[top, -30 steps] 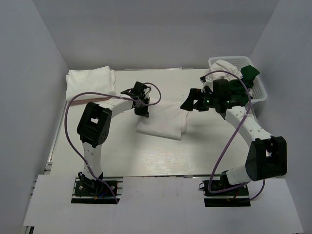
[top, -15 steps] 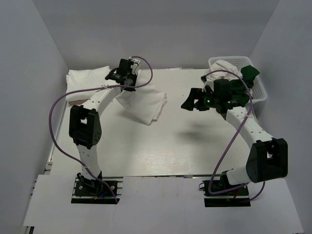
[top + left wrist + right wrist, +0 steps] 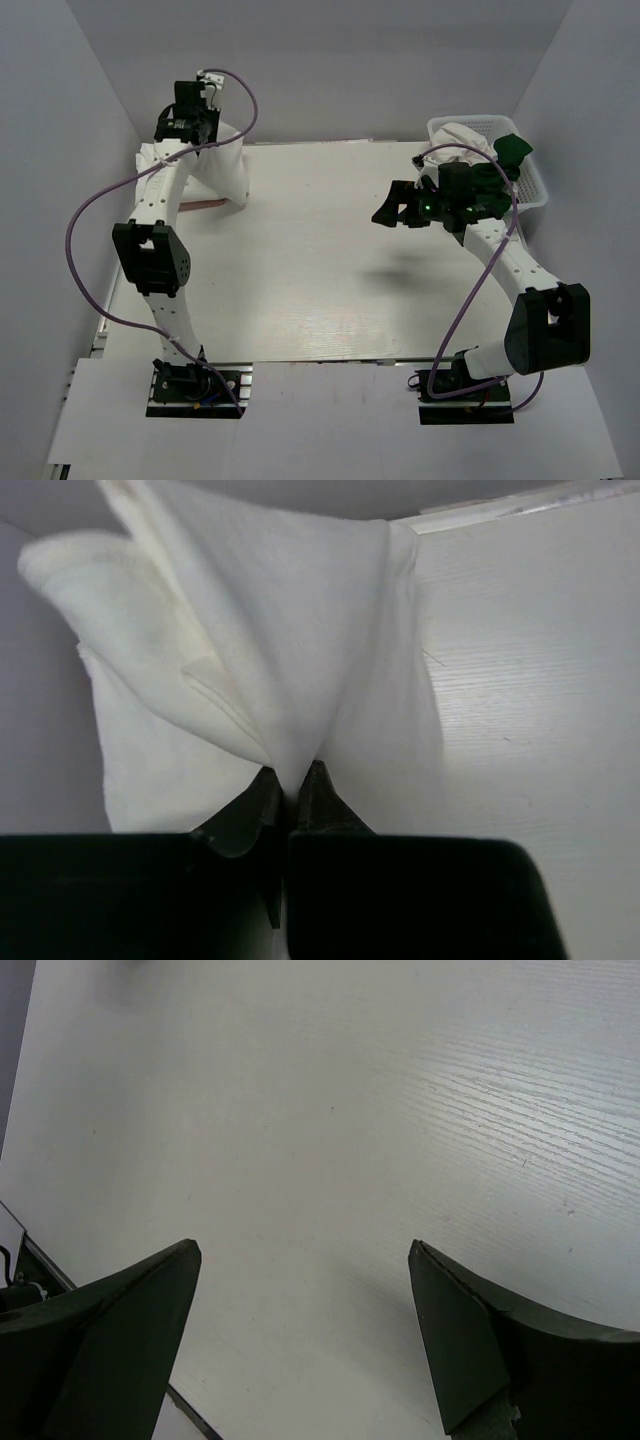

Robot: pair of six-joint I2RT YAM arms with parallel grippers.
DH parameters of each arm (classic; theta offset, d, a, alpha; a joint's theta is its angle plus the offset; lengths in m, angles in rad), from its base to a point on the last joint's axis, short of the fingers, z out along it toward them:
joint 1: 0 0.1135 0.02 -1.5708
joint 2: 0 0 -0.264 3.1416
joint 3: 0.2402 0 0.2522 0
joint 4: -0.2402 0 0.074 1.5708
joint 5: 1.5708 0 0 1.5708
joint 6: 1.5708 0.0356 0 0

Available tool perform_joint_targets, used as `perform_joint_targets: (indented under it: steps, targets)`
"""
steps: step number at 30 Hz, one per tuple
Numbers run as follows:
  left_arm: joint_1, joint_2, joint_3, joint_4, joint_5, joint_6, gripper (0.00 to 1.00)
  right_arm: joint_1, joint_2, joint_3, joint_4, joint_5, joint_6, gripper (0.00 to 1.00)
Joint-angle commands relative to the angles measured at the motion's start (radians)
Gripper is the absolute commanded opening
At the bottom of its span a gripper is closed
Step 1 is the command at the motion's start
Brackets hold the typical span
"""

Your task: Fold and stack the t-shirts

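Note:
My left gripper (image 3: 200, 138) is shut on a folded white t-shirt (image 3: 224, 172), which hangs from it at the table's back left corner. In the left wrist view the cloth (image 3: 270, 630) fans out from the pinched fingertips (image 3: 316, 780). Under and beside it lies a stack of folded white t-shirts (image 3: 148, 160), partly hidden by the arm, with a reddish edge (image 3: 205, 204) showing at its front. My right gripper (image 3: 395, 213) hovers open over bare table right of centre, and nothing sits between its fingers (image 3: 150, 1300).
A white lattice basket (image 3: 532, 182) stands at the back right, holding crumpled white cloth (image 3: 462, 135) and a dark green shirt (image 3: 512, 148). Grey walls close in the left, back and right sides. The white table (image 3: 320, 270) fills the middle.
My left arm has swung the folded white t-shirt from the middle of the table to the back left corner, over the stack. The right arm has not moved.

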Motion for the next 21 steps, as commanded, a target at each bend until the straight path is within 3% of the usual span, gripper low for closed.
perform_joint_targets:
  steps: [1,6,10,21]
  targets:
    - [0.044,-0.007,0.076,0.03,0.004,0.046,0.0,-0.007,0.0,0.046,-0.013,0.008,0.0,0.9]
    - [0.115,0.003,0.14,0.042,0.027,0.046,0.0,-0.004,-0.003,0.055,-0.017,0.005,0.005,0.9]
    - [0.152,0.003,0.127,0.064,0.11,0.059,0.0,-0.002,-0.007,0.063,-0.023,0.006,0.002,0.9]
    - [0.262,0.108,0.097,0.145,0.167,0.069,0.0,-0.004,0.035,0.106,-0.057,0.015,0.002,0.9]
